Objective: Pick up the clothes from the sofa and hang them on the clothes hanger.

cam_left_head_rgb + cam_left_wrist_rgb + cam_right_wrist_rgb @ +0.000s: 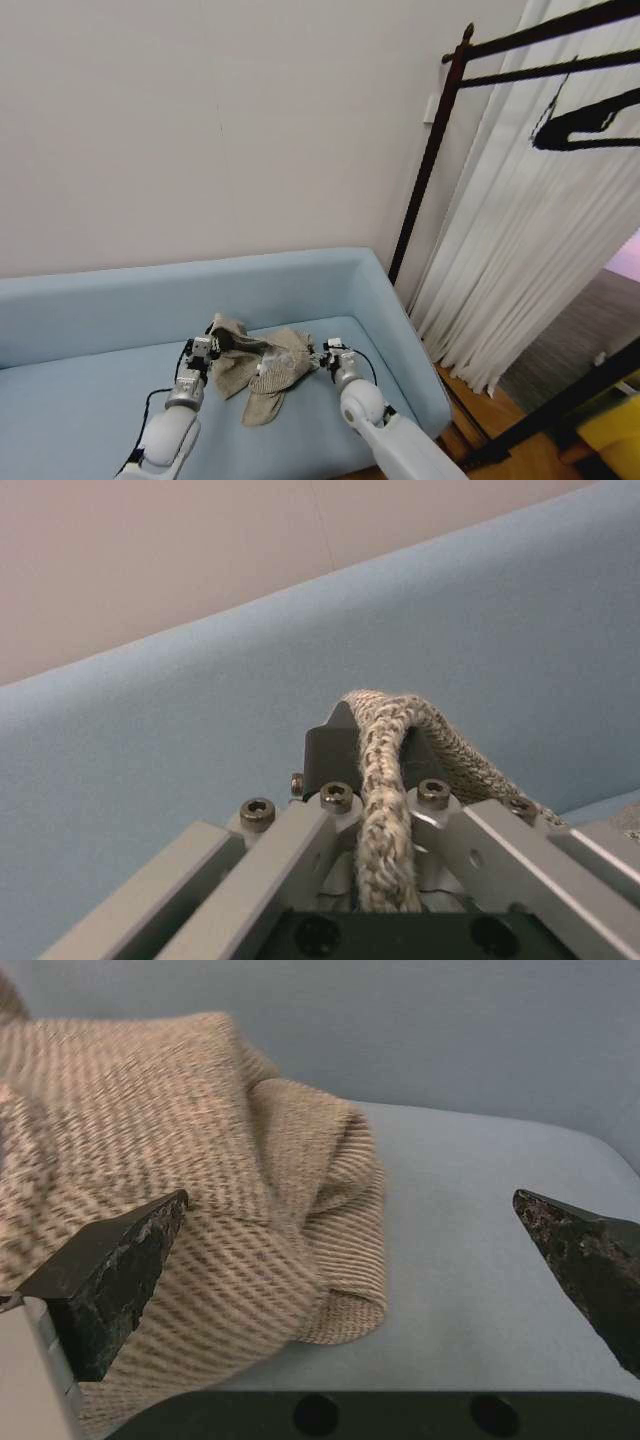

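A beige knitted garment (262, 372) lies bunched on the seat of the light blue sofa (90, 400). My left gripper (214, 342) is at the garment's left end and is shut on a fold of it; the left wrist view shows the knit (385, 780) pinched between the jaws. My right gripper (322, 354) sits at the garment's right edge, open, with the knit (200, 1220) reaching one finger (110, 1280) and bare cushion before the other (590, 1270). A dark clothes rack (440, 130) stands right of the sofa with a black hanger (590, 125) on its bar.
The sofa's backrest (200, 295) and right armrest (400, 320) rise close behind and beside the garment. A white curtain (520, 250) hangs behind the rack. The rack's lower frame (560, 410) and a wooden floor lie to the right of the sofa.
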{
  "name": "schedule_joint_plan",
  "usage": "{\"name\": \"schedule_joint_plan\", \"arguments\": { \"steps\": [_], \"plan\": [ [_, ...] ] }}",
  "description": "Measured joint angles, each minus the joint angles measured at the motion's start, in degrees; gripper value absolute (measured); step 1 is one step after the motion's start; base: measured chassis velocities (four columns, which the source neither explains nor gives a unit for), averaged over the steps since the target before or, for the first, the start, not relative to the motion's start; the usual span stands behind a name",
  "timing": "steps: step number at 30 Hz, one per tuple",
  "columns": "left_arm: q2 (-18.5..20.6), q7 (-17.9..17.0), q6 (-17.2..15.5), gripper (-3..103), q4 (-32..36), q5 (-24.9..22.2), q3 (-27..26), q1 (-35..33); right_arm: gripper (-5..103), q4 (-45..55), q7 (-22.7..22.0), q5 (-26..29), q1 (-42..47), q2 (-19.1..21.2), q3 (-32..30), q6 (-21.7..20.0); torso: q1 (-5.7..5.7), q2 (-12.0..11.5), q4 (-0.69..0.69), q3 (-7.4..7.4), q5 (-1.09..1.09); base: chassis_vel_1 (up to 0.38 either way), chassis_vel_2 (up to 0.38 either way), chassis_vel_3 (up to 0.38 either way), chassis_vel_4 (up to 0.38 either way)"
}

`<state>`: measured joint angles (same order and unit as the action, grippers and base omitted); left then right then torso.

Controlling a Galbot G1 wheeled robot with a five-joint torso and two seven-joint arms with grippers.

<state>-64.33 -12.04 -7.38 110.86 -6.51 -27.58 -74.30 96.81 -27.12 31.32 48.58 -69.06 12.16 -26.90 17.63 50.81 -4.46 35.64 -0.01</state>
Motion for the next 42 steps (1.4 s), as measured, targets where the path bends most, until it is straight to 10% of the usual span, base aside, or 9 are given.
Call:
{"name": "schedule_joint_plan", "arguments": {
  "steps": [42],
  "plan": [
    [0.85,-0.62,-1.02,2,0.91,-2.89,-1.85,1.45,100,-0.76,-9.84,4.08,-8.87,-1.8,15.07,-3.61,-0.01,0.01,0.0,-0.01,0.01,0.0,0.0,0.0,0.0]
  ]
}}
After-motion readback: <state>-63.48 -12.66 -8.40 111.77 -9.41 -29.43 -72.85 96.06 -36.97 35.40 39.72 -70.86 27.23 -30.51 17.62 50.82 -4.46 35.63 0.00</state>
